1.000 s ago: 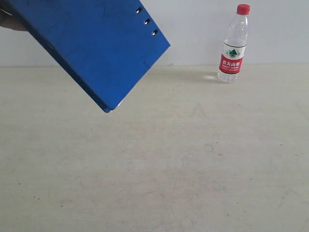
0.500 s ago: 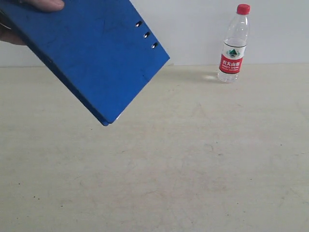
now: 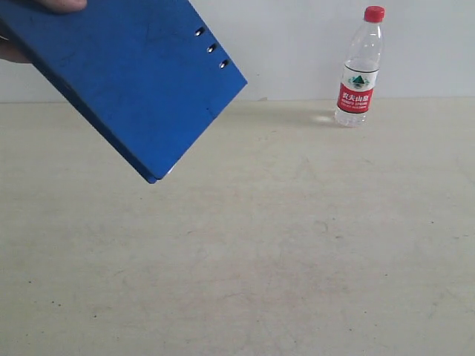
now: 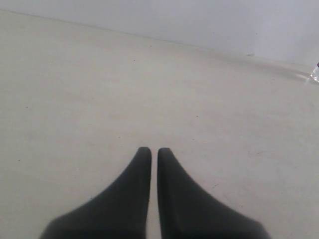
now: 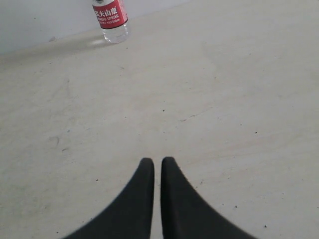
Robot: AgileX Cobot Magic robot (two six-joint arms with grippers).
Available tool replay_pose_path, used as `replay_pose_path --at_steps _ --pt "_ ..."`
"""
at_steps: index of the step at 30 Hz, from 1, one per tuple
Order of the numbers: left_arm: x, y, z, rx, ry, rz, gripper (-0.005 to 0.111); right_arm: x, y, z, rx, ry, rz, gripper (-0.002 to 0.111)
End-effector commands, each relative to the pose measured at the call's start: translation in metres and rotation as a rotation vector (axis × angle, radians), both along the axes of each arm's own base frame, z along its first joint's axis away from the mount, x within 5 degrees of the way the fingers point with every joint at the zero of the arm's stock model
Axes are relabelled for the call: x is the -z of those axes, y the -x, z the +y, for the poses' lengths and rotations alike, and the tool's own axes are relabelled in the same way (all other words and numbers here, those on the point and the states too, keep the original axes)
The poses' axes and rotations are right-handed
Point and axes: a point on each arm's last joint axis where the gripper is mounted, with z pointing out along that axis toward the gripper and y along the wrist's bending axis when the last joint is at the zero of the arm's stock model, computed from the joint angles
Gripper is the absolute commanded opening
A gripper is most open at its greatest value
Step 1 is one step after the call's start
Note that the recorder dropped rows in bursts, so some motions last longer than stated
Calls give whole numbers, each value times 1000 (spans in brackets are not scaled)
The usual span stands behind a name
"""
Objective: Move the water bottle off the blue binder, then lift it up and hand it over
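The water bottle (image 3: pixel 360 68) stands upright on the table at the far right, by the back wall; its red label and base also show in the right wrist view (image 5: pixel 111 20), and a sliver of it shows in the left wrist view (image 4: pixel 316 73). The blue binder (image 3: pixel 126 78) is held tilted in the air at the upper left by a person's hand (image 3: pixel 56 6), with three holes showing along its edge. My left gripper (image 4: pixel 154 151) and right gripper (image 5: pixel 157 161) each hover shut over bare table, holding nothing. Neither arm appears in the exterior view.
The beige table (image 3: pixel 282 245) fills the exterior view up to a pale wall (image 3: pixel 297 44) at the back. A second part of the person's hand (image 3: pixel 11 50) shows at the left edge under the binder.
The hand has shifted the blue binder a little to the left and up. The bottle has stayed where it was.
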Motion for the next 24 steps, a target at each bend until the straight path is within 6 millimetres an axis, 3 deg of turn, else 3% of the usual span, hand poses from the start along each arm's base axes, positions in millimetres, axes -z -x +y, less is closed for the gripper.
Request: replay_pose_path --at_steps 1,11,19,24 --pt "0 0 0 -2 -10 -8 5 -2 0 0 2 13 -14 1" --pt "0 0 0 -2 -10 -8 5 -7 -2 -4 21 70 -73 1" --pt "0 0 0 -3 -10 -10 5 -12 -3 -4 -76 336 -122 1" --pt "0 0 0 -3 -10 -10 5 -13 -3 -4 -83 361 -128 1"
